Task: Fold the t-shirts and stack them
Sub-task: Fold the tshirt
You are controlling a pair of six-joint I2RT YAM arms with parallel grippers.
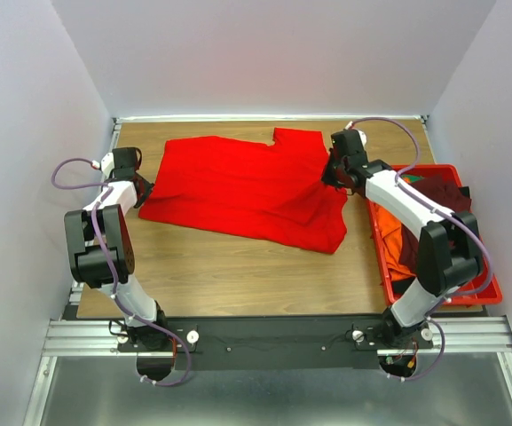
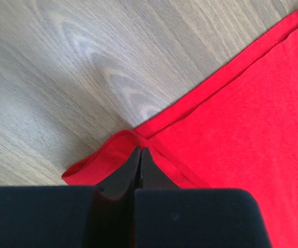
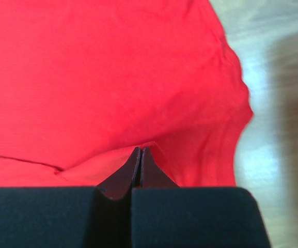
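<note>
Left gripper (image 2: pixel 140 151): jaws pressed together, pinching the stitched corner of the red t-shirt (image 2: pixel 241 134) at lower centre of the left wrist view. A short flap of the edge curled out to the left of the tips.

Right gripper (image 3: pixel 140 151): jaws likewise closed, with a ridge of the same shirt drawn up into the tips. Red cloth filled most of that frame.

From above, the shirt lay spread and creased across the centre and upper middle of the wooden table (image 1: pixel 238 275), with the left gripper at its left edge and the right gripper at its right edge.

At frame right, the red bin (image 1: pixel 437 168) held an orange t-shirt (image 1: pixel 387 232) and a dark maroon t-shirt (image 1: pixel 446 191), heaped unfolded.
</note>
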